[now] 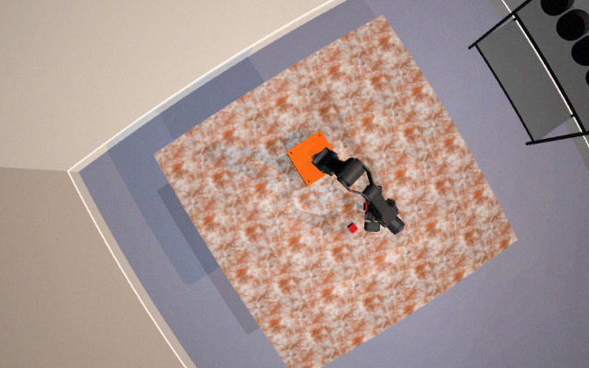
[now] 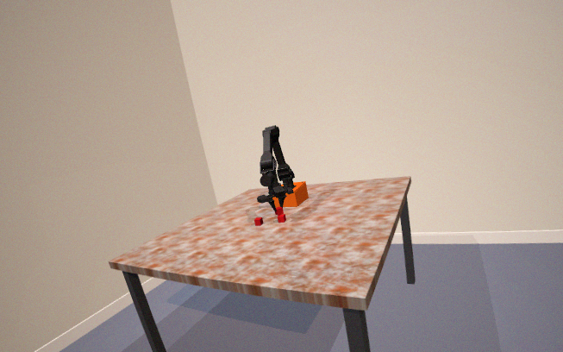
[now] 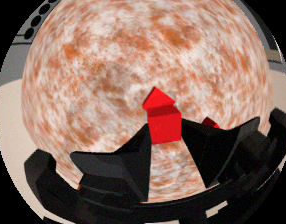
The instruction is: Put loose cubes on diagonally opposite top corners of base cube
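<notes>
My gripper (image 2: 278, 210) (image 3: 163, 124) is shut on a red cube (image 2: 279, 210) (image 3: 165, 129), with one finger on either side of it. The held cube is just above a second red cube (image 2: 281, 217) (image 3: 155, 96) on the table. That cube shows turned relative to the held one in the wrist view; whether they touch I cannot tell. In the top view the arm covers most of both. A third red cube (image 1: 353, 227) (image 2: 258, 221) (image 3: 209, 122) stands apart on the table, mostly behind the right finger in the wrist view.
The arm stands on an orange block (image 1: 304, 152) (image 2: 302, 194), behind the cubes in the exterior view. The patterned table (image 1: 260, 274) (image 2: 230, 262) carries everything. A black rack (image 1: 501, 91) with round dark items stands off the table at the upper right of the top view.
</notes>
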`<action>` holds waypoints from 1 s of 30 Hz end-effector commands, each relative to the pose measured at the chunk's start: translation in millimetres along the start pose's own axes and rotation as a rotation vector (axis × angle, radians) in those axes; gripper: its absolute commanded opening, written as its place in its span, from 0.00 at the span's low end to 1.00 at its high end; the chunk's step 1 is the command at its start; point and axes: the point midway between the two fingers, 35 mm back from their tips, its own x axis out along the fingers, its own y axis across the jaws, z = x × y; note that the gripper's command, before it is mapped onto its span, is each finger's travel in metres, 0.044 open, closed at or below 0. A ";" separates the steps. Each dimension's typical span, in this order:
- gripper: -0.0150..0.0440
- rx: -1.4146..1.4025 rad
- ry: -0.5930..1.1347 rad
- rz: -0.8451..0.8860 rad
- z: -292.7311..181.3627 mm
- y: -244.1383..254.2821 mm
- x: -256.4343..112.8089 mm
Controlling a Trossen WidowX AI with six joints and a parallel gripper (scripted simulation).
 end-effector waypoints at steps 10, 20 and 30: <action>0.43 -0.006 0.006 -0.002 -1.1 -0.2 3.8; 0.43 -0.006 0.006 -0.002 -1.1 -0.2 3.8; 0.60 -0.006 0.006 -0.002 -1.1 -0.2 3.8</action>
